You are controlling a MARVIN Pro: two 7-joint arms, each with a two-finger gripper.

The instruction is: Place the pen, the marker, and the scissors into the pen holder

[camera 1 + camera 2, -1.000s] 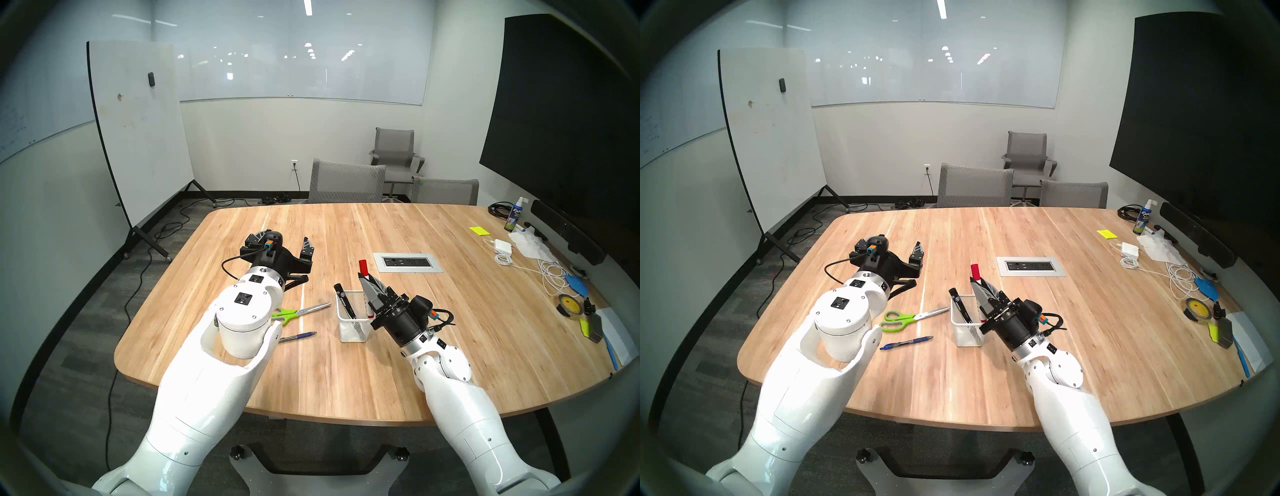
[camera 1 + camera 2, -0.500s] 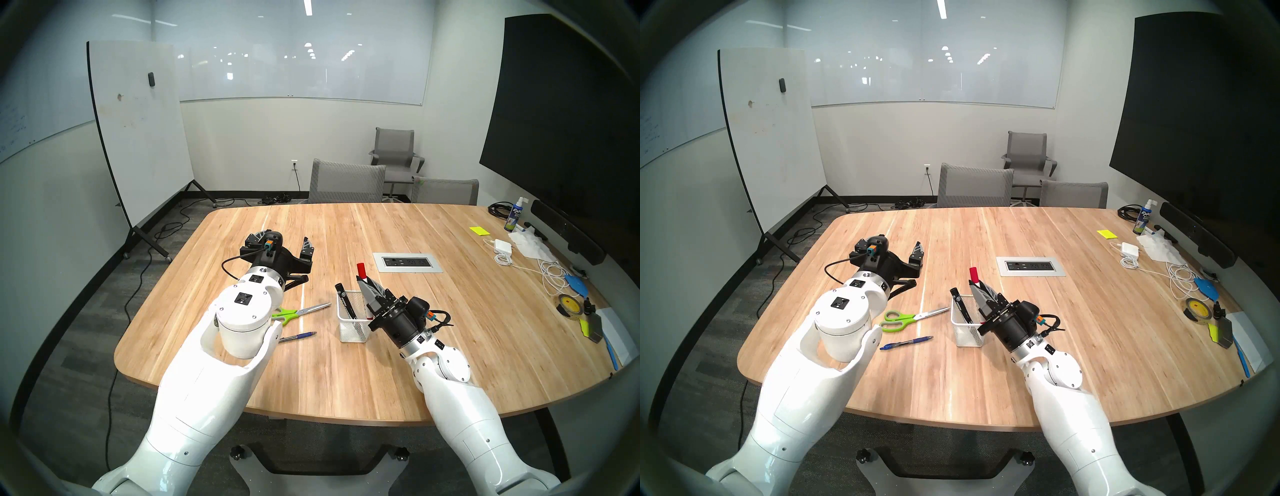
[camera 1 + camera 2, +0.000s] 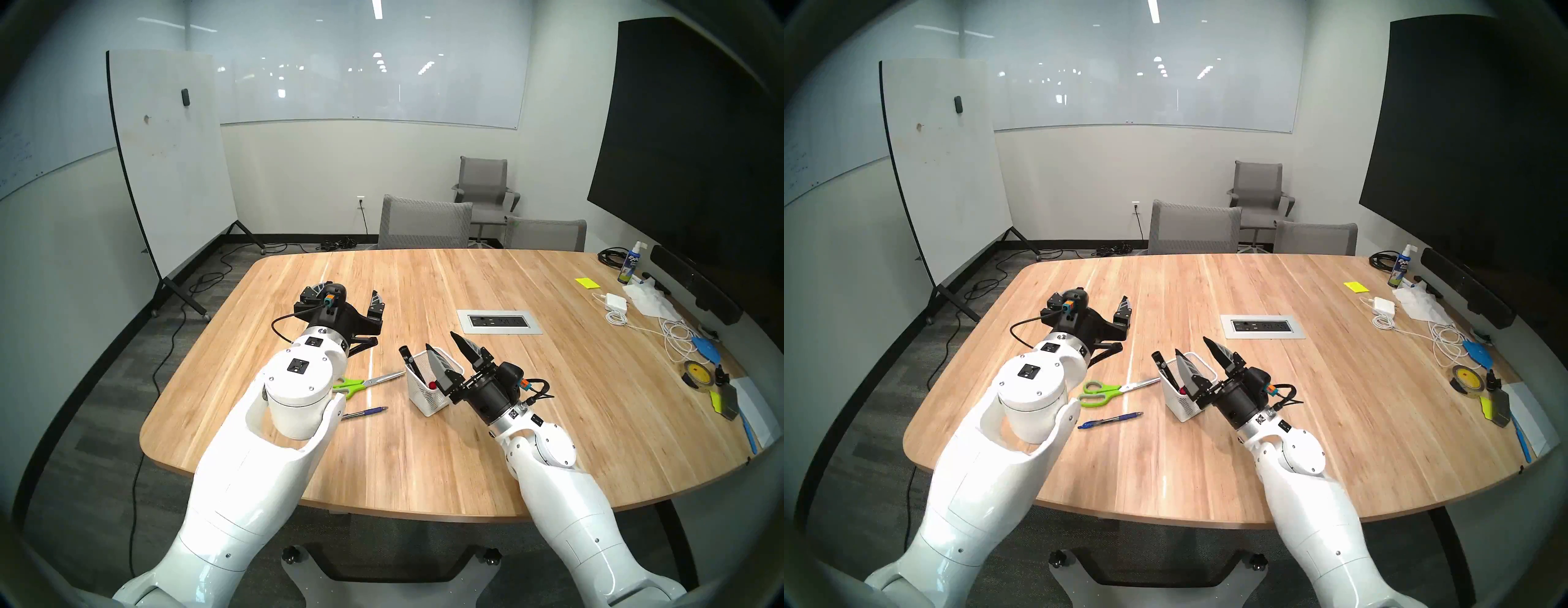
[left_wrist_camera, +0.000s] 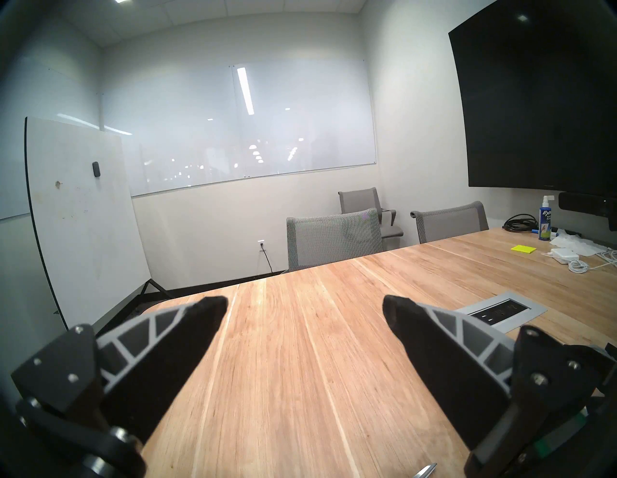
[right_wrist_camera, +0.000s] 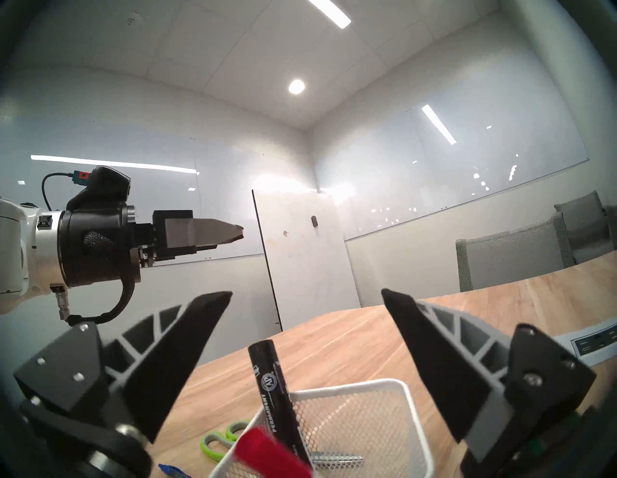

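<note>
- The right tool [image 3: 441, 347] stands spread with nothing between its fingers, straddling the far right side of the pen holder [image 3: 424, 397]; one finger crosses in front of the holder's opening.
- The left tool [image 3: 345, 297] hangs spread wide and empty over bare table [image 3: 466, 458] toward the far left, well apart from everything.
- Count: two tools, one pen holder, two markers, one pair of scissors, one pen.
- The holder stands upright on the table, near the middle, with bare wood on its right and near sides.
- Inside it: a black marker [image 3: 408, 361] slanting out over the left rim, and a red-capped marker [image 5: 273, 450] sunk low.
- The scissors [image 3: 365, 383] lie flat just left of the holder; the pen [image 3: 367, 412] lies flat nearer the front edge, beside them.
- The right wrist view alone shows the red cap clearly, blurred at the bottom; the head views show only a red dot.
- The left wrist view shows only a scissor blade tip [image 4: 425, 470].
</note>
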